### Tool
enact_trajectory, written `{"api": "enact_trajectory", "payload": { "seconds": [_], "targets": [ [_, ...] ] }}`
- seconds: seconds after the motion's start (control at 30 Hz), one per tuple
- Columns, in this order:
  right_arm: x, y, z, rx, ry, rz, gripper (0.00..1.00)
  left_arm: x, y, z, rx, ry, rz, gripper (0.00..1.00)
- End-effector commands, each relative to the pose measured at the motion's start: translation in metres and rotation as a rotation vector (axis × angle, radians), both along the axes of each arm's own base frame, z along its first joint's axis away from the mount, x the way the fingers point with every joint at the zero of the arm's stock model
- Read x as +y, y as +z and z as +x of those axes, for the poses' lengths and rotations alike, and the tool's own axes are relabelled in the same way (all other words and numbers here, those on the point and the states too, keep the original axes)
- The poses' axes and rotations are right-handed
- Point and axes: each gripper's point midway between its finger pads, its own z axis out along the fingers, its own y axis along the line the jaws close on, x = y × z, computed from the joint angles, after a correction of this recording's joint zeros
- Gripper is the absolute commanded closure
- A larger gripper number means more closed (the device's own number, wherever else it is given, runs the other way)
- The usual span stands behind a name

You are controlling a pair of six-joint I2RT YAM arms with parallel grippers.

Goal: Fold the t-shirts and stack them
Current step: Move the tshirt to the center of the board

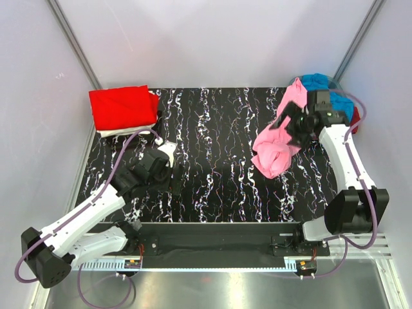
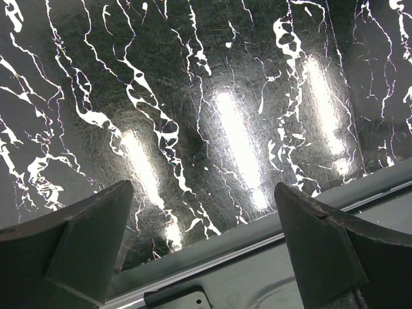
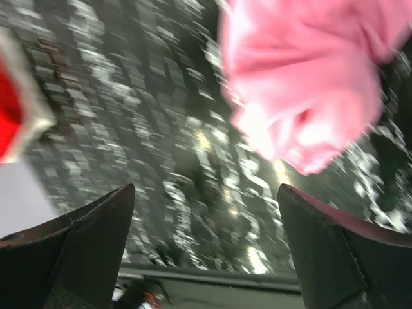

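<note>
T-shirts lie in three places on the black, white-veined table (image 1: 219,129); the light pink t-shirt (image 1: 273,154) is the one out in the open middle area. Nearest the arm bases, on the left half, the left gripper (image 2: 203,187) hangs over bare tabletop; its fingers stand wide apart with nothing between them; its wrist view shows only the veined surface, lamp glare and a rail (image 2: 270,228) along the table's edge. Farther in, right of centre, the pink t-shirt is a loose, unfolded heap; its lower bulk rests on the table, while a strip of it runs back toward the far right corner. The right gripper (image 3: 206,187) sits over the upper part of that shirt; its fingers are spread wide and hold nothing; its wrist view is blurred, yet the pink cloth shows beyond the fingertips, apart from them. At the far left corner a red t-shirt (image 1: 122,106) lies folded flat on a white t-shirt (image 1: 125,132), whose edge peeks out along the near side; both are well apart from the pink one. At the far right corner, behind the right arm, a bright blue t-shirt (image 1: 315,82) is bunched up; it seems to touch the pink one's far end.
</note>
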Motion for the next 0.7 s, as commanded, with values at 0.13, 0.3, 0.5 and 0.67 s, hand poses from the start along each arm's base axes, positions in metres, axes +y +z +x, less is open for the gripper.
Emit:
{"api": "enact_trajectory", "payload": {
  "seconds": [0.13, 0.3, 0.5, 0.67],
  "targets": [
    [-0.022, -0.043, -0.031, 0.016, -0.023, -0.13, 0.0, -0.005, 0.015, 0.01, -0.032, 0.019, -0.011, 0.01],
    [-0.02, -0.1, -0.031, 0.131, 0.005, -0.133, 0.0, -0.005, 0.016, 0.01, -0.039, 0.019, -0.017, 0.01],
    [-0.022, -0.142, -0.011, 0.225, 0.016, -0.157, 0.0, -0.006, 0.015, 0.01, -0.034, 0.015, -0.016, 0.01],
    [-0.016, -0.169, 0.0, 0.287, 0.052, -0.153, 0.26, -0.006, 0.016, 0.01, -0.037, 0.014, -0.02, 0.01]
  ]
}}
